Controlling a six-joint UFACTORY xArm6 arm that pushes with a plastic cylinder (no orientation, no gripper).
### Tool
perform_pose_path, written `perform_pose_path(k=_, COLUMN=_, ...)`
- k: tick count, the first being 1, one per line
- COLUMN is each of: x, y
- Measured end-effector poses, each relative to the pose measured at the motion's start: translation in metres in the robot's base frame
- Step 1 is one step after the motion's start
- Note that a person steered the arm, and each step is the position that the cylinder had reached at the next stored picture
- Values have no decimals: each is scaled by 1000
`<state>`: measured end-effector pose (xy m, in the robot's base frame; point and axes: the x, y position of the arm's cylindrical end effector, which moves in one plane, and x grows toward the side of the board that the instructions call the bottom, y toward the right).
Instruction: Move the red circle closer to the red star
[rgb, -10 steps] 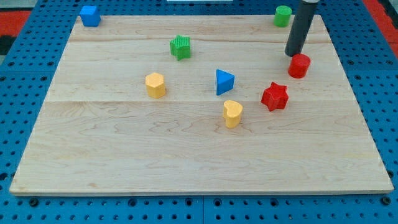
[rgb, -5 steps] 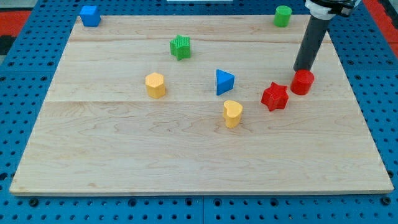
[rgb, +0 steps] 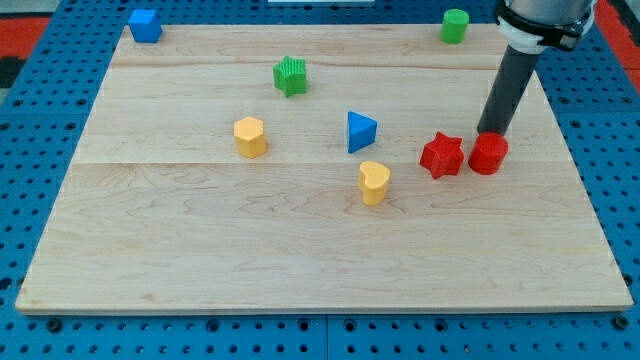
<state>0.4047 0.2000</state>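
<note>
On the wooden bench (rgb: 200, 230), the red star (rgb: 441, 155) sits just left of the red circle (rgb: 488, 153), almost touching. The circle looks light, stiff and easy to slide; being round, it points nowhere. My tool holds nothing: my tip (rgb: 492, 134) rests against its far edge.

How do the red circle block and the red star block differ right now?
The red circle block is a smooth round cylinder; the red star block has pointed arms. The circle lies nearer the view's right, the star to its left, a narrow gap between. My tip sits right at the circle's top side, away from the star. Both are the same red, on the wooden board.
</note>
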Motion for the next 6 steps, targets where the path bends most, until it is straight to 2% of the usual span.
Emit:
perform_pose_path(k=5, x=66, y=0)
perform_pose_path(k=6, x=68, y=0)
